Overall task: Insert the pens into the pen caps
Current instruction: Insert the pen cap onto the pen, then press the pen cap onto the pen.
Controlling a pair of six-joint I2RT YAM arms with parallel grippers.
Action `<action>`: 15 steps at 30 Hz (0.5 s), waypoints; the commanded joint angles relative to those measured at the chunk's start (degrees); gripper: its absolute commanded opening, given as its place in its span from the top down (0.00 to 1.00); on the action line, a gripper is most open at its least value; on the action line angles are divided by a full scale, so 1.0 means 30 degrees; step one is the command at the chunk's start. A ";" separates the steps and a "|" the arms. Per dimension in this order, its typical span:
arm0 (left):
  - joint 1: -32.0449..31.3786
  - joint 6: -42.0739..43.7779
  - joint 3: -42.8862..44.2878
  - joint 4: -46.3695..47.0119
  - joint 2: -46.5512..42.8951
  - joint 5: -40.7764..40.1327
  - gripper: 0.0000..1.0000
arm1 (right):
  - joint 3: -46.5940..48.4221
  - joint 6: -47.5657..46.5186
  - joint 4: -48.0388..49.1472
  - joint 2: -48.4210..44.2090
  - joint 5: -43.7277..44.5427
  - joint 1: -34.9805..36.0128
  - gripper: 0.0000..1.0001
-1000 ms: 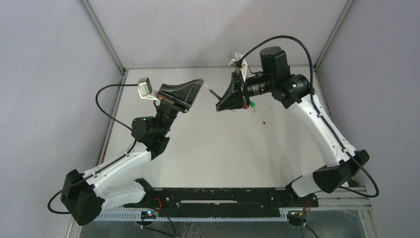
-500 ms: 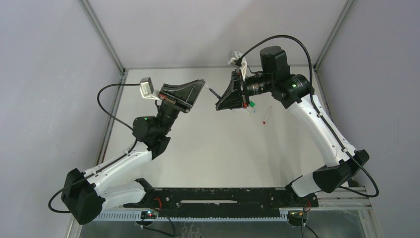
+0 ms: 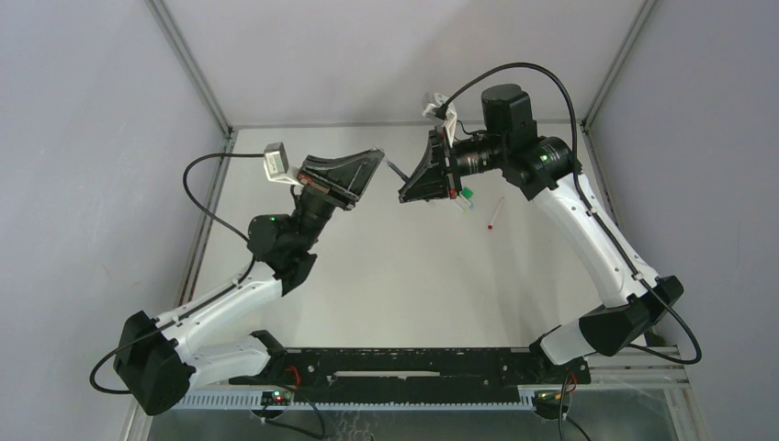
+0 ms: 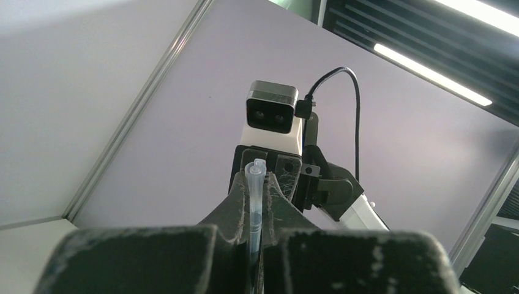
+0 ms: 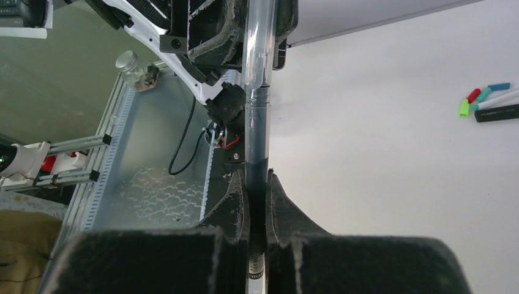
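My left gripper (image 3: 375, 154) is shut on a clear pen cap (image 4: 255, 184) that points toward the right arm. My right gripper (image 3: 405, 195) is shut on the thin dark pen (image 5: 256, 147). In the right wrist view the pen's tip end sits inside the clear cap (image 5: 258, 43), with the left gripper's fingers (image 5: 214, 24) just beyond. Both grippers hang above the far middle of the table with a short stretch of the pen (image 3: 395, 171) between them. Red (image 5: 473, 95), teal (image 5: 485, 94), green (image 5: 464, 108) and blue (image 5: 499, 86) caps lie by a black marker (image 5: 497, 113).
A white pen with a red end (image 3: 495, 213) lies on the table right of the right gripper, with a green cap (image 3: 467, 193) beside it. A black rail (image 3: 413, 363) runs along the near edge. A small glass jar (image 5: 128, 61) stands off the table.
The two grippers have edged slightly closer together, so less of the dark pen shows between them. Both stay shut on their loads.
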 commanded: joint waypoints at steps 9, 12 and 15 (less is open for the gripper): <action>-0.0216 0.0571 0.1315 -0.3928 0.0249 0.2786 1.00 | 0.1295 0.0084 0.0399 0.0048 -0.0060 -0.0071 1.00; -0.0243 0.0168 0.1178 -0.4110 0.0321 0.3061 1.00 | 0.1434 -0.0056 0.0333 0.0042 0.0286 -0.0062 1.00; -0.0255 -0.0538 0.0801 -0.3908 0.0257 0.3529 1.00 | 0.1668 0.0017 0.0392 0.0097 0.0530 -0.0172 1.00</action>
